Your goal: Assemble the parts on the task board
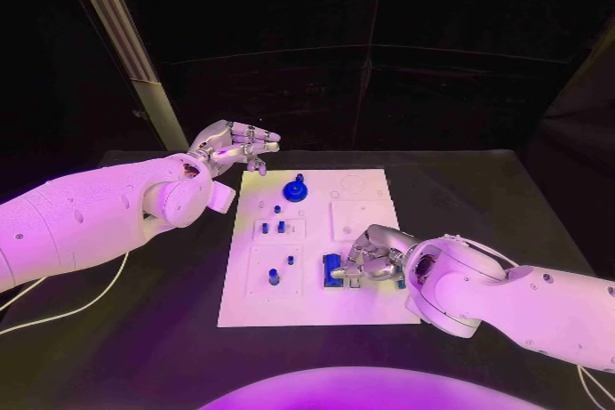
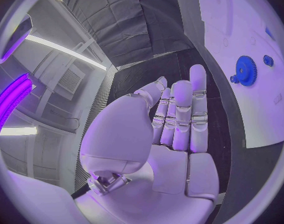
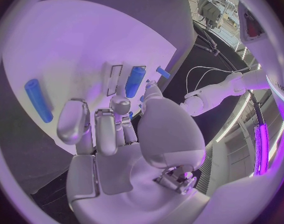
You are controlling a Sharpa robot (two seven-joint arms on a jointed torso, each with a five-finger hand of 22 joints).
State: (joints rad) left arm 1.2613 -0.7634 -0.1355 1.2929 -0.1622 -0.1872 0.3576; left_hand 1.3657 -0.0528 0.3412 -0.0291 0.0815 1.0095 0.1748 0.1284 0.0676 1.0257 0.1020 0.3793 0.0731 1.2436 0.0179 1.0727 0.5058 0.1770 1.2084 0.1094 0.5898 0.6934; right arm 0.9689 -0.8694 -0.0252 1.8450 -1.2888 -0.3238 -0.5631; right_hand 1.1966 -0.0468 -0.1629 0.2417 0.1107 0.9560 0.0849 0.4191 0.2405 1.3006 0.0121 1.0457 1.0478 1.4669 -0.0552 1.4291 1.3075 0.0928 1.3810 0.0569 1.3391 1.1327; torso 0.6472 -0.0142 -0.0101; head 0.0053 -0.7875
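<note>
The white task board lies mid-table. A blue gear stands near the board's far end, with small blue pegs nearer. My left hand hovers off the board's far left corner, fingers straight, holding nothing. My right hand bends over the board's near right part. Its thumb and a fingertip hover near a blue cylinder lying in a slot. Beside it is an empty slot. Another blue cylinder lies loose on the board.
Two more blue pegs stand in the board's near left panel. A white cable trails over the black table under my left arm. A pale post rises behind the table's far left.
</note>
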